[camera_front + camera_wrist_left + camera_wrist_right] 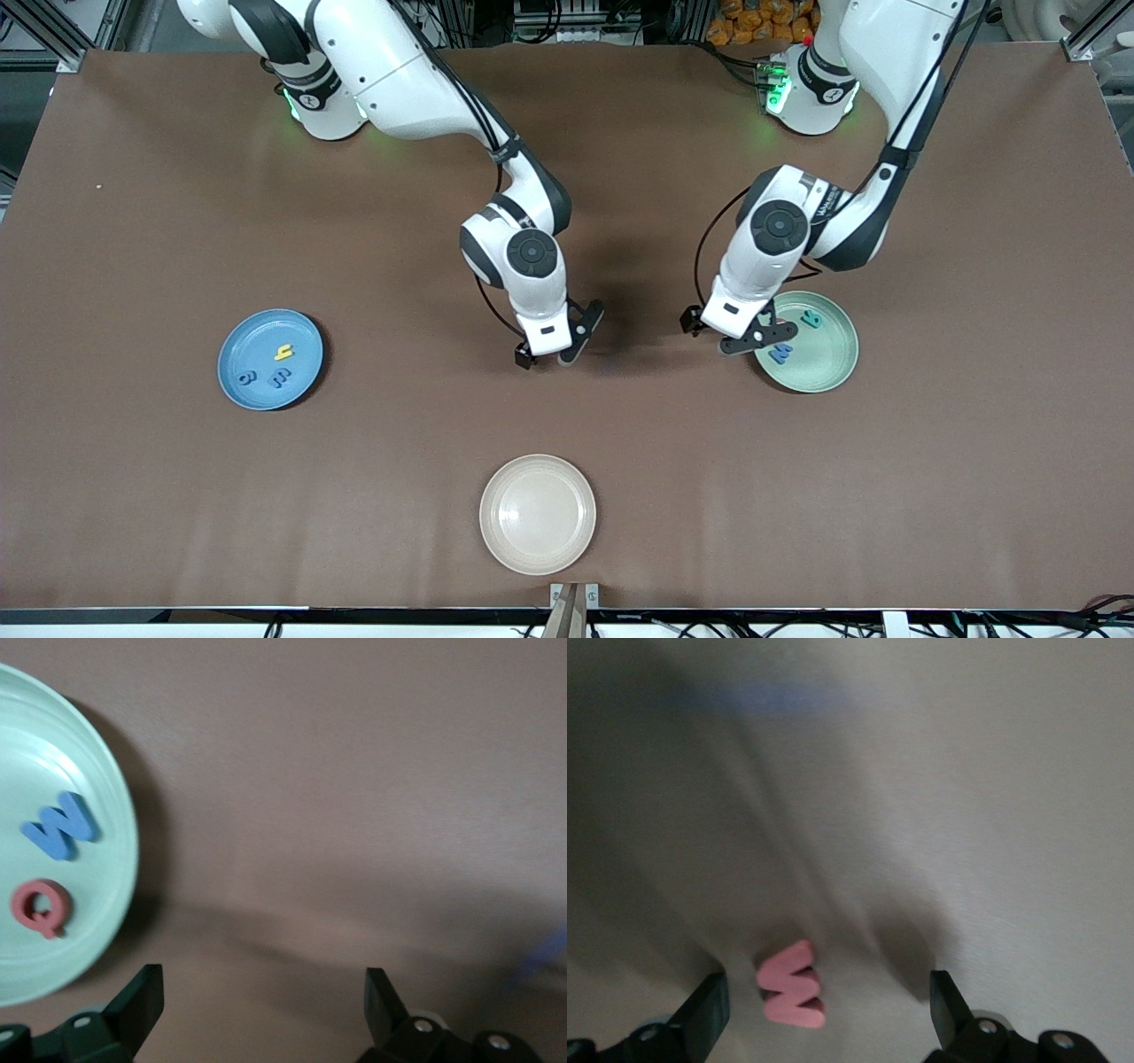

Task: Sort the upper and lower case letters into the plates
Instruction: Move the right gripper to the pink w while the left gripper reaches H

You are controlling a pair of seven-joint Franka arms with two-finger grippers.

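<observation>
Right wrist view: the right tool (819,1010), fingers spread, straddles a small pink foam letter (792,985) on the brown bench (177,496). Closing off-centre could flick it away. The left tool (742,335), also spread, is moving by the mint green plate (837,368).

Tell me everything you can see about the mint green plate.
The mint plate is round, shallow and rimmed, pale green with a smooth, slightly glossy look like plastic. It lies flat on the brown table toward the left arm's end. In it lie a blue W, a red Q and a teal letter, apart from one another. The open left gripper hangs over its rim on the side toward the table's middle, not visibly touching it.
</observation>
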